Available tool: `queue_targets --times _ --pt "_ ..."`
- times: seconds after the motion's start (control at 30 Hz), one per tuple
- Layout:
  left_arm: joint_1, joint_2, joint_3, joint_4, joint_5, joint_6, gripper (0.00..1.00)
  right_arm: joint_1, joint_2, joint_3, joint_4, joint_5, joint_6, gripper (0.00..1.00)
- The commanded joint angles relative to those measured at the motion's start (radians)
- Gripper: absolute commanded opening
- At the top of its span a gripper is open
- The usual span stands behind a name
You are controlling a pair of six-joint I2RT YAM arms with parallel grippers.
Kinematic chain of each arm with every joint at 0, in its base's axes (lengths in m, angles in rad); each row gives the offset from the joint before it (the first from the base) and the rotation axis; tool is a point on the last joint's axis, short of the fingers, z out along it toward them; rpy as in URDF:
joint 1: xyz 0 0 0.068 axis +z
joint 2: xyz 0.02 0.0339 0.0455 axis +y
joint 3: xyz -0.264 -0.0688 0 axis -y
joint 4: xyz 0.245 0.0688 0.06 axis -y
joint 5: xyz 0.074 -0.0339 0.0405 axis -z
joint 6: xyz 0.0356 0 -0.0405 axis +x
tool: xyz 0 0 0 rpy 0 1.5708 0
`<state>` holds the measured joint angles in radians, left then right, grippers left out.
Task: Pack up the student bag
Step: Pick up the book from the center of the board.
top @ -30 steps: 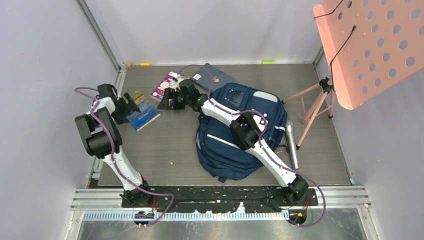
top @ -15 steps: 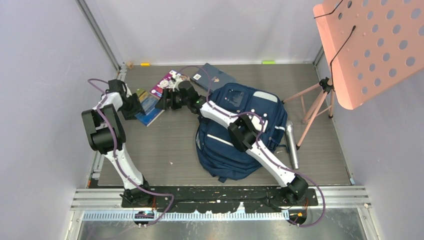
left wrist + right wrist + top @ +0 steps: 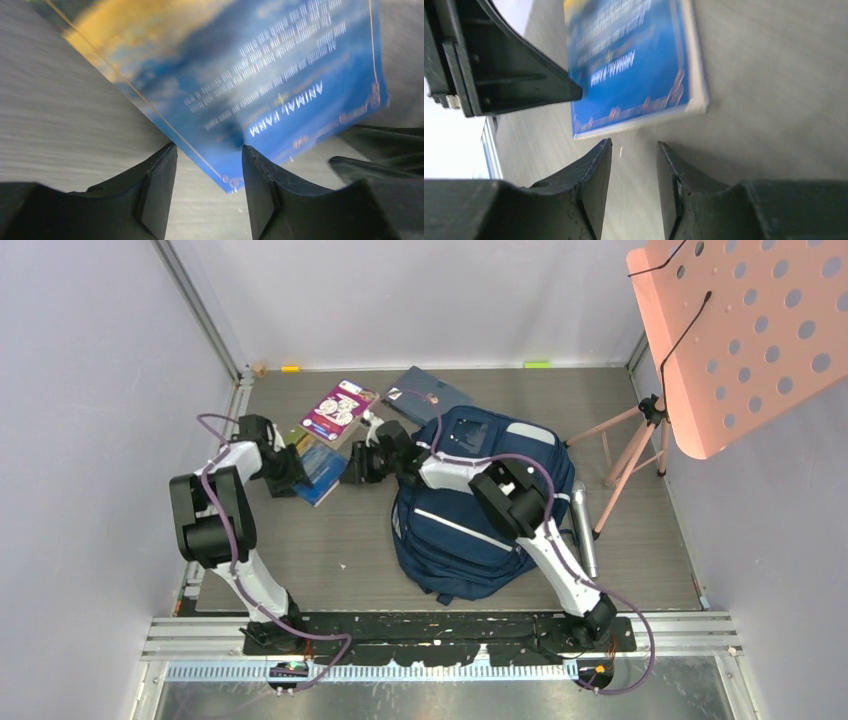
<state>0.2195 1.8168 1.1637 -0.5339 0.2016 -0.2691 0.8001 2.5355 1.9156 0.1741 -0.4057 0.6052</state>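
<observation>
The student bag [image 3: 470, 505], a navy backpack with pale stripes, lies flat in the middle of the floor. A blue book [image 3: 320, 468] titled Animal Farm lies left of it, between my two grippers. My left gripper [image 3: 291, 473] is at the book's left side. In the left wrist view the book's [image 3: 260, 75] corner sits between the parted fingers of that gripper [image 3: 207, 150], and one fingertip [image 3: 167, 152] touches its edge. My right gripper [image 3: 358, 466] faces the book [image 3: 634, 65] from the bag's side. Its jaws [image 3: 634, 150] are part closed with only floor between them.
A purple-covered book [image 3: 338, 408] and a dark grey flat case [image 3: 428, 393] lie behind the blue book. A silver cylinder [image 3: 583, 530] lies right of the bag. A pink tripod [image 3: 632, 445] with an orange perforated board [image 3: 750, 330] stands at the right. Walls enclose the floor.
My left gripper moved right and the blue book slid and turned with it toward the bag. The right gripper drew back from the purple book to the blue one. Both jaws narrowed.
</observation>
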Motion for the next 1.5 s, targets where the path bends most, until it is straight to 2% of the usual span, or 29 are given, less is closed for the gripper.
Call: queue_targets --times 0.0,0.1,0.17,0.23,0.3,0.37,0.43,0.57,0.73,0.93,1.03,1.17,1.27,1.33,1.4,1.47 --pt "-0.045 -0.125 -0.152 0.005 0.157 -0.095 0.53 0.064 -0.264 -0.315 0.119 0.082 0.067 0.44" --pt "-0.045 -0.249 -0.228 0.016 0.147 -0.114 0.53 0.066 -0.41 -0.479 0.107 0.132 0.077 0.44" --pt "-0.044 -0.315 -0.254 0.017 0.127 -0.131 0.57 0.063 -0.46 -0.505 0.045 0.175 0.043 0.46" --pt "-0.044 -0.361 -0.269 0.028 0.108 -0.152 0.63 0.055 -0.477 -0.491 -0.025 0.212 -0.013 0.52" --pt "-0.036 -0.383 -0.273 0.05 0.108 -0.172 0.69 0.032 -0.448 -0.432 -0.09 0.189 -0.055 0.62" --pt "-0.016 -0.378 -0.262 0.064 0.119 -0.184 0.73 0.0 -0.387 -0.337 -0.166 0.127 -0.076 0.68" --pt "0.011 -0.357 -0.245 0.072 0.129 -0.193 0.76 -0.027 -0.321 -0.243 -0.227 0.085 -0.092 0.73" --pt "0.08 -0.321 -0.247 0.143 0.173 -0.24 0.75 -0.054 -0.193 -0.072 -0.307 0.049 -0.134 0.79" --pt "0.134 -0.258 -0.238 0.222 0.227 -0.309 0.78 -0.059 -0.026 0.155 -0.394 0.032 -0.156 0.8" --pt "0.148 -0.152 -0.189 0.248 0.191 -0.313 0.78 -0.059 0.1 0.299 -0.387 0.007 -0.089 0.81" --pt "0.157 -0.105 -0.165 0.245 0.157 -0.317 0.81 -0.05 0.166 0.415 -0.423 -0.025 -0.061 0.81" --pt "0.161 -0.056 -0.158 0.276 0.18 -0.335 0.82 -0.026 0.246 0.523 -0.448 -0.087 -0.042 0.81" --pt "0.159 -0.007 -0.129 0.257 0.215 -0.312 0.78 -0.009 0.286 0.551 -0.438 -0.148 -0.014 0.8" --pt "0.159 0.023 -0.108 0.231 0.256 -0.296 0.71 0.001 0.299 0.552 -0.401 -0.206 0.027 0.78" --pt "0.153 0.02 -0.13 0.242 0.263 -0.297 0.66 0.012 0.304 0.547 -0.386 -0.259 0.083 0.76" --pt "0.14 -0.003 -0.164 0.264 0.257 -0.306 0.66 0.024 0.302 0.529 -0.374 -0.295 0.116 0.71"
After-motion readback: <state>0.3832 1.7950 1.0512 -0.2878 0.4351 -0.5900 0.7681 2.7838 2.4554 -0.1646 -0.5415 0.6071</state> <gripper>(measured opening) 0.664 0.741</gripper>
